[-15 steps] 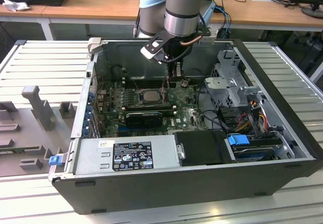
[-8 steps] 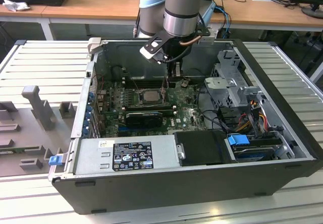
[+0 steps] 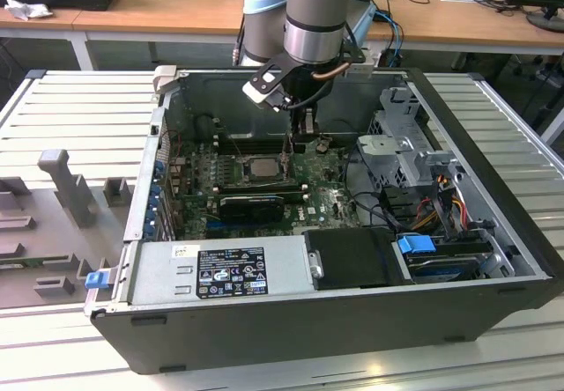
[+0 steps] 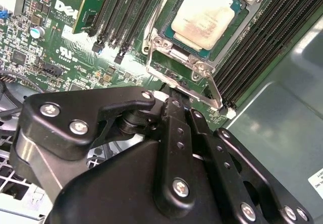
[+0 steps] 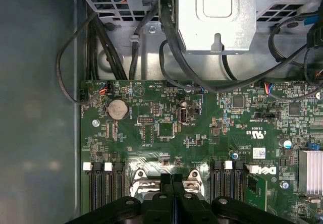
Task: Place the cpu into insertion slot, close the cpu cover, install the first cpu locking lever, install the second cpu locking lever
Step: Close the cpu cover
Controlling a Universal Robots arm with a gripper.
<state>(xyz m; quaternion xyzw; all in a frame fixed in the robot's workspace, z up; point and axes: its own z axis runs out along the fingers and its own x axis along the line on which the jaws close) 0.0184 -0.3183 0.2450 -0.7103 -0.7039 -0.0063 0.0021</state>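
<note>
Cpu (image 4: 204, 14) was seated in the insertion slot (image 4: 199, 67). Gripper (image 5: 171, 179) hung low over the motherboard (image 5: 166, 128), just beside the slot's rim, fingers (image 5: 165, 183) pressed together.

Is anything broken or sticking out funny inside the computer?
Nothing looks broken or spilled. The cpu lies flat. One thing sticks out: a thin metal lever beside it seems to rise off the board instead of lying flat, so it looks unlatched.
</note>
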